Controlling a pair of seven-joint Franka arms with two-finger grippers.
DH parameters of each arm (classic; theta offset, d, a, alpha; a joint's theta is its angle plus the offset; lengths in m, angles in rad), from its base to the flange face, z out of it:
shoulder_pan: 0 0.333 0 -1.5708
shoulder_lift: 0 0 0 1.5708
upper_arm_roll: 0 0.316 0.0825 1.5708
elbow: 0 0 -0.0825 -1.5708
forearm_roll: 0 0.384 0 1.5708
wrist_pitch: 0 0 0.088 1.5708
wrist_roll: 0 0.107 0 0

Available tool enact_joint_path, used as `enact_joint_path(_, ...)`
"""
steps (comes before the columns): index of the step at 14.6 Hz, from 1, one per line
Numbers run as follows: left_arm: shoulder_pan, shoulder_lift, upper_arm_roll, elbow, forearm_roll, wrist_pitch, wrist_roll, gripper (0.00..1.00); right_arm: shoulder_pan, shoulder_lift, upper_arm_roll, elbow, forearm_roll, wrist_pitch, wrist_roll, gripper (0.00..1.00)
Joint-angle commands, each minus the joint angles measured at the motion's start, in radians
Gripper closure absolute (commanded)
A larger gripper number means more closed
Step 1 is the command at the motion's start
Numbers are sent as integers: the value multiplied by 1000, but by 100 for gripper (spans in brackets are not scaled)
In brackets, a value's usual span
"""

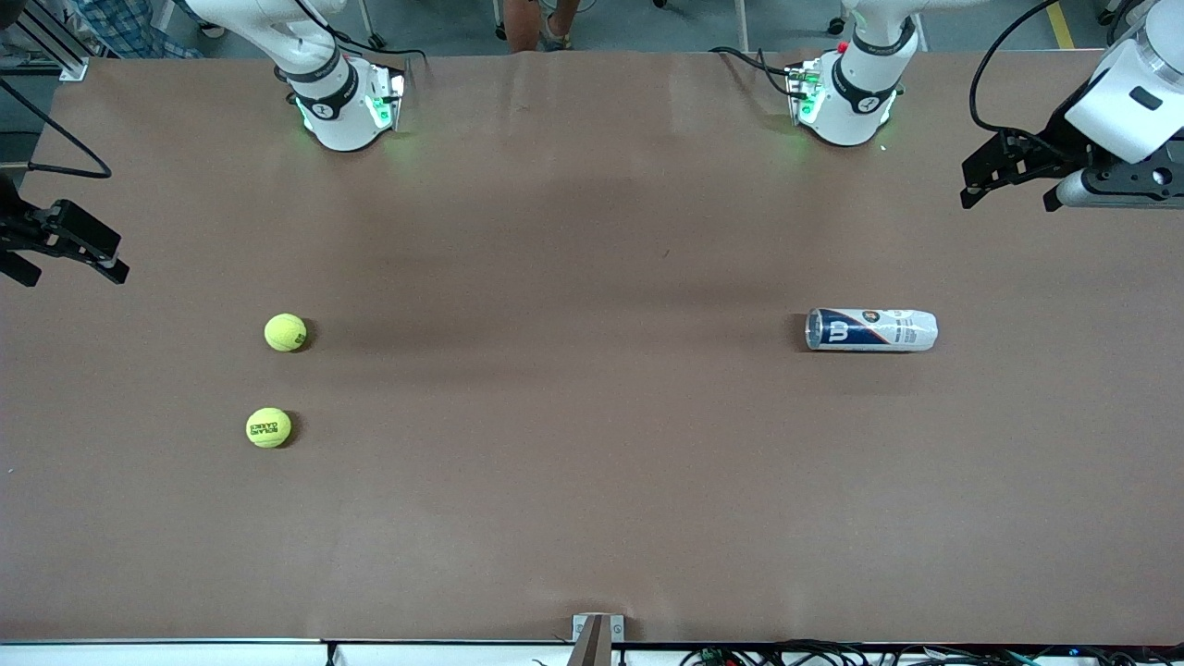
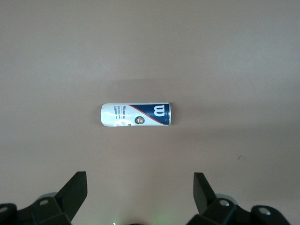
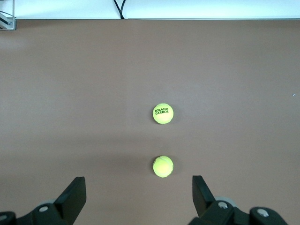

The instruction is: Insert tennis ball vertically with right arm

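Front view: we note two tennis balls [image 1: 285, 332] [image 1: 268, 427] toward the right arm's end of the counter [image 1: 592, 444], the ball can [image 1: 871, 329] lying on its side toward the left arm's end.

Left wrist view: left pincer [image 2: 139, 194] spread apart over the can.

Right wrist view: right pincer [image 3: 138, 194] spread apart above the balls, seemingly empty.

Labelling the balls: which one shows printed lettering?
The ball nearer the front camera shows dark lettering; the other ball looks plain.
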Motion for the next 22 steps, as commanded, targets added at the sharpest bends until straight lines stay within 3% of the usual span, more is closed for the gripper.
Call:
enact_joint_path(1, 4, -19, -2, -9, 11, -10, 10, 0, -5, 10, 6, 23, -15, -14, 11, 0)
enact_joint_path(5, 4, -10, -3, -18, 9, -8, -3, 0, -5, 10, 6, 21, -14, -16, 10, 0)
enact_joint_path(9, 13, -22, 3, -151, 12, 42, -41, 0, -5, 11, 6, 21, -14, -16, 10, 0)
enact_joint_path(13, 14, -59, 0, -338, 83, 248, -125, 0, -7, 22, 6, 15, -14, -28, 13, 0)
enact_joint_path(19, 19, -29, -5, -481, 117, 421, -519, 0, -24, 63, 6, 18, -14, -28, 8, 0)
enact_joint_path(22, 19, 60, -40, -492, 231, 472, -833, 0, -31, 79, 6, 20, -14, -28, 11, 0)
